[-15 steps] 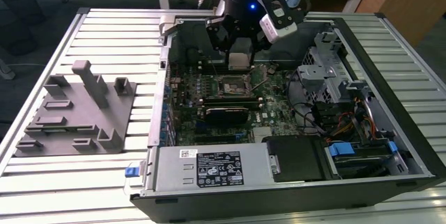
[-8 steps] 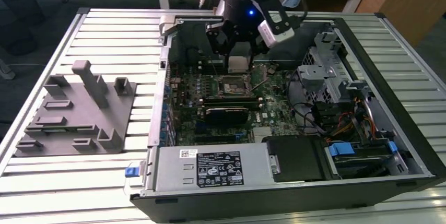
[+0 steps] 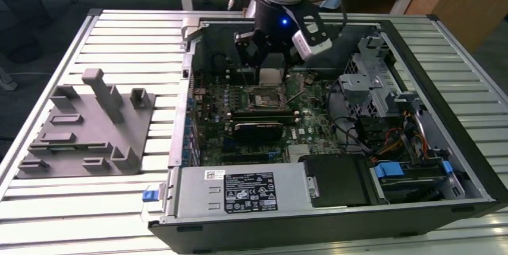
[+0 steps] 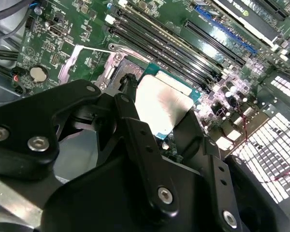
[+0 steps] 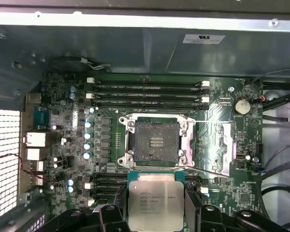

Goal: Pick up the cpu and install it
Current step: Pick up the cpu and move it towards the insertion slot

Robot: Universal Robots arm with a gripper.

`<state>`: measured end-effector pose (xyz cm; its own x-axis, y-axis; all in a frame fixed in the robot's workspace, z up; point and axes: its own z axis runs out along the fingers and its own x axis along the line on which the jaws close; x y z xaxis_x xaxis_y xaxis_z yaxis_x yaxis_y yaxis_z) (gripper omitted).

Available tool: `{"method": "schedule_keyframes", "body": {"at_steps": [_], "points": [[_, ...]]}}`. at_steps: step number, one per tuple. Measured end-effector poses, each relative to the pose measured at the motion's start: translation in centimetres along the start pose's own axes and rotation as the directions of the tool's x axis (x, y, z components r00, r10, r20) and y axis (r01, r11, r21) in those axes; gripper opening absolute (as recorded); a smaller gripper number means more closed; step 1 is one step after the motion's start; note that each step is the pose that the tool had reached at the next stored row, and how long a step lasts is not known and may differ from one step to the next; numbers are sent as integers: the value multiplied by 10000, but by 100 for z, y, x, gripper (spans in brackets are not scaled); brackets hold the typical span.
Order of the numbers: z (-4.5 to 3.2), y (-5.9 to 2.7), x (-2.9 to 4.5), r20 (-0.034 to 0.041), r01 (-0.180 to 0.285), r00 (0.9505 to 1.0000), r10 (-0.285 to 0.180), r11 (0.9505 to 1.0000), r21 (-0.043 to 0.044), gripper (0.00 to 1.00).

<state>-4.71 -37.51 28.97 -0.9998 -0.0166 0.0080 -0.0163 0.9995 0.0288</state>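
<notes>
The cpu (image 5: 156,205), a thin square chip with a pale silver top and a darker green rim, hung in the pincer (image 5: 156,209) over the motherboard (image 5: 63,121) inside the open computer case (image 3: 334,222). The pincer was closed onto it, with one black finger (image 5: 117,205) pressed against each of two opposite edges and the metal top facing up. In the second wrist view the cpu (image 4: 162,104) sat between the same two fingers (image 4: 130,121), tilted a little against the board beneath it. It was not seated: the socket (image 5: 156,140) lay bare just beside it, its dark contact field exposed, and the silver retention plate (image 5: 217,145) was swung open to one side. In the exterior view the cpu (image 3: 272,75) showed just on the far side of the socket (image 3: 262,95), below the arm's pincer (image 3: 272,71). Four long memory slots (image 5: 147,94) ran along the other side of the socket, and a coin battery (image 5: 241,106) sat near the board's edge. At the near end of the case lay the grey power supply (image 3: 238,192). Well apart from the case, on the exterior view's left, a grey plastic block (image 3: 87,127) with upright posts stood on the slatted metal surface (image 3: 119,35).
</notes>
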Motion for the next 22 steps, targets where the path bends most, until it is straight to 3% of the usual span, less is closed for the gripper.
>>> {"method": "schedule_keyframes", "body": {"at_steps": [13,22], "points": [[202,20,-6,-16,16,10000,-16,10000,22,55],[251,82,-31,-16,26,10000,-26,10000,22,55]]}}
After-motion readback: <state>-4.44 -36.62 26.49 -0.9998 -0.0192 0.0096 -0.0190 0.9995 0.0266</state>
